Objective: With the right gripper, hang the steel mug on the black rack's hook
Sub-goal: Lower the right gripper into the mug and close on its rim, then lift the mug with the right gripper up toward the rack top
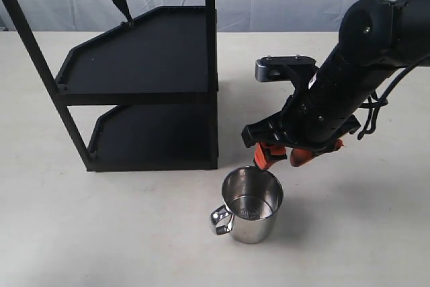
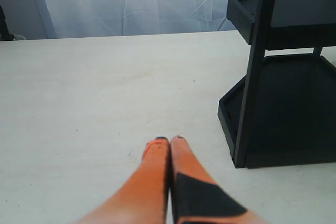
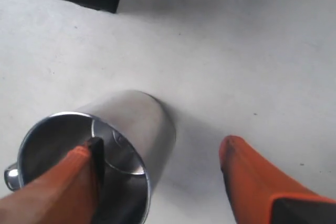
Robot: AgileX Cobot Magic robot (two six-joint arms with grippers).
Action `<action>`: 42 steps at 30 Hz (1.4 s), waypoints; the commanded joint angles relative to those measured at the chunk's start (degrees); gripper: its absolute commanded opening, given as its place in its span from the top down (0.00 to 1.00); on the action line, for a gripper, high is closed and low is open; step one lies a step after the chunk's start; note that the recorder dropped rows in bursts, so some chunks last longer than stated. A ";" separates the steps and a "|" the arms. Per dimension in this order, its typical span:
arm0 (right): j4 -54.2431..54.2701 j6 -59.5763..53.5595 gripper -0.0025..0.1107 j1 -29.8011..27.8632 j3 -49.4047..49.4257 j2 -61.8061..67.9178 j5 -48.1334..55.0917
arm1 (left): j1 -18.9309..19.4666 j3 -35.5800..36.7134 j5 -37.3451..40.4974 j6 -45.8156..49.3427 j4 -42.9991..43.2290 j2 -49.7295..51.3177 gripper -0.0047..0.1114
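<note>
Two claws noted: my right claw (image 1: 281, 157) hung wide over the upright mug (image 1: 250, 204), one finger (image 3: 79, 174) inside its rim; left claw (image 2: 169, 142) pinched closed above the desk (image 2: 94, 93).

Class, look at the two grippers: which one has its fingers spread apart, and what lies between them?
The right gripper. Its orange fingers are spread wide, straddling the wall of the steel mug. The left gripper has its fingers pressed together over bare table.
</note>
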 commanded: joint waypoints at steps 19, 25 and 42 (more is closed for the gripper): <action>3.44 -0.63 0.43 0.10 8.09 2.70 -9.57 | -0.12 -0.09 -0.73 -0.21 0.00 0.25 0.96; 4.31 -0.75 0.44 0.10 8.09 5.76 -9.71 | -0.12 -0.09 -0.73 -0.21 0.00 0.25 0.96; -17.33 18.39 0.98 -0.02 8.09 -4.79 -18.79 | -0.12 -0.09 -0.73 -0.21 0.00 0.25 0.96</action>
